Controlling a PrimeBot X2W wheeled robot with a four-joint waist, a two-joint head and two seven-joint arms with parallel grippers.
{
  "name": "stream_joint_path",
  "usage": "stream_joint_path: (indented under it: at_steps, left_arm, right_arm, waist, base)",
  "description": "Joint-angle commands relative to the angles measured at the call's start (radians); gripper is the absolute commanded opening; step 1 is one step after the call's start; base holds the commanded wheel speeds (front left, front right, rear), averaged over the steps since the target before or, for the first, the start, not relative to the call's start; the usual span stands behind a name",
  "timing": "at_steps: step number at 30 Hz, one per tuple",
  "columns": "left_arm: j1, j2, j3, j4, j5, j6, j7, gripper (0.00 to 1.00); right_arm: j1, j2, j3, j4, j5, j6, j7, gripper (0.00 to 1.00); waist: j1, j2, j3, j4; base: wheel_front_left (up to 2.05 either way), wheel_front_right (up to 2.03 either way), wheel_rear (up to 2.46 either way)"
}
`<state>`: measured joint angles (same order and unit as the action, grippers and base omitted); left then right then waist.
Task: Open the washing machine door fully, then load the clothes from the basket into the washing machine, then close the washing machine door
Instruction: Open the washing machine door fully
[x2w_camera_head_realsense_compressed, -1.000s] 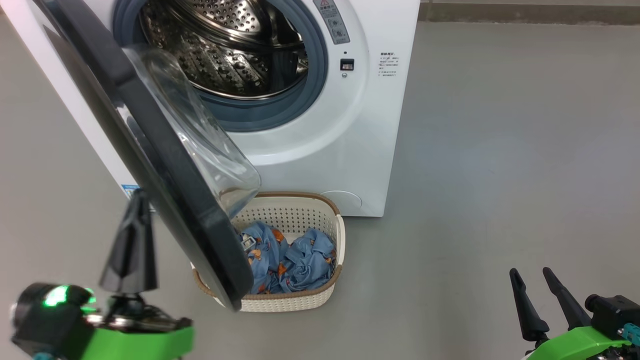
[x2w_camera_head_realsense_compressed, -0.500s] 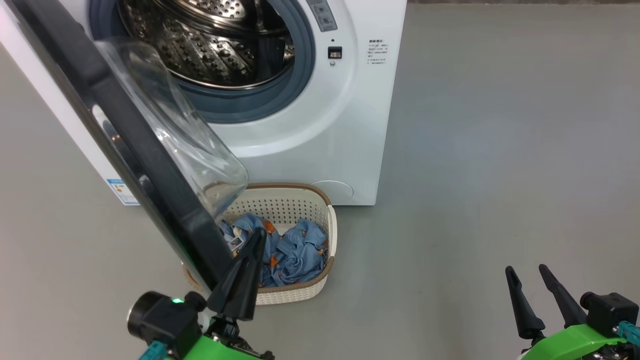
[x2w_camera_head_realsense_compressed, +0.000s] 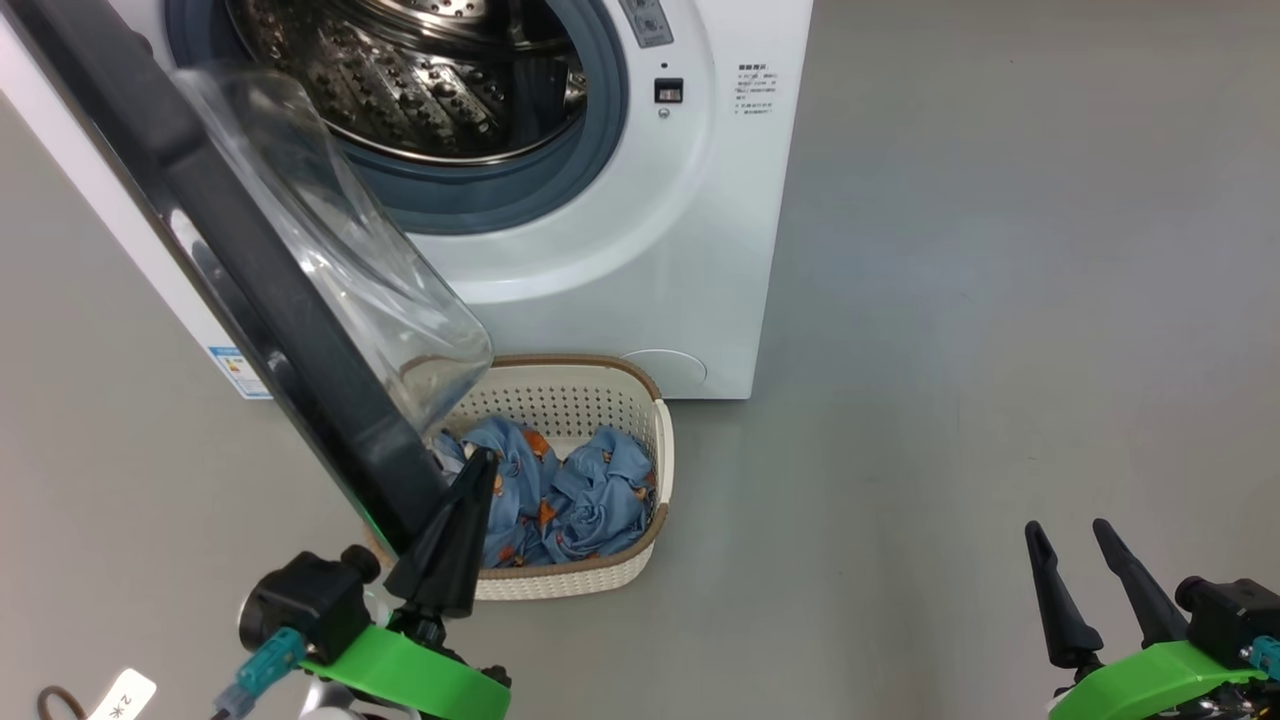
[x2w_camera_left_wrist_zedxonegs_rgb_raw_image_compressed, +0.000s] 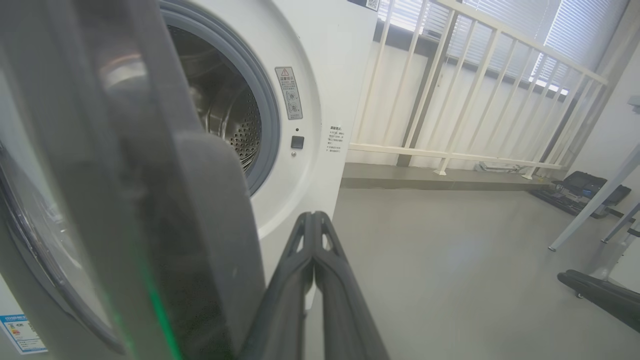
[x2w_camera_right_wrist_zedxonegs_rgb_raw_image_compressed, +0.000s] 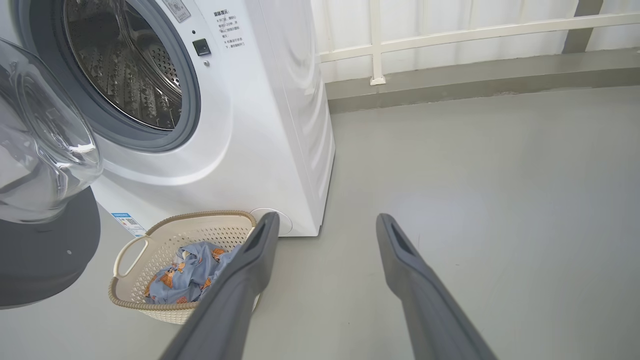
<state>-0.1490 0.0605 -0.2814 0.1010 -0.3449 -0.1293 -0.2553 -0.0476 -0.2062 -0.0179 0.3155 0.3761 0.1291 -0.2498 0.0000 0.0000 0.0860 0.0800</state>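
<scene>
- While the large round washing machine door, with its glossy black rim and bulging clear glass bowl, stands swung out to the left of the big white front-loading washing machine, the perforated steel drum lies exposed inside the grey rubber gasket.
- The left gripper has its two long dark fingers pressed together on nothing. Its tip sits just beside the door's lower edge; whether it touches cannot be told.
- The right gripper hangs low at the right above the grey floor, fingers spread apart and empty, well away from the basket.
- The small cream-white perforated plastic basket, brown-rimmed, stands on the floor just in front of the machine, partly under the door.
- The light-blue, bear-printed clothes lie bundled inside the basket.
</scene>
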Motion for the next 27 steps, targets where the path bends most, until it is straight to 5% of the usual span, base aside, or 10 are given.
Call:
stream_joint_path:
  at_steps: [1, 27]
  left_arm:
    - [-0.039, 0.007, 0.042, -0.016, -0.007, -0.001, -0.006, 0.00]
    - [0.067, -0.004, 0.137, -0.036, 0.017, -0.001, -0.006, 0.00]
  right_arm:
    - [-0.033, -0.015, 0.015, -0.026, -0.011, 0.002, -0.012, 1.00]
    - [-0.018, -0.027, 0.011, -0.045, -0.039, 0.002, -0.012, 1.00]
  waist:
    - [0.0000, 0.0000, -0.002, 0.001]
    - [0.0000, 0.0000, -0.011, 0.135]
  base:
    - [0.00, 0.00, 0.00]
    - [0.00, 0.00, 0.00]
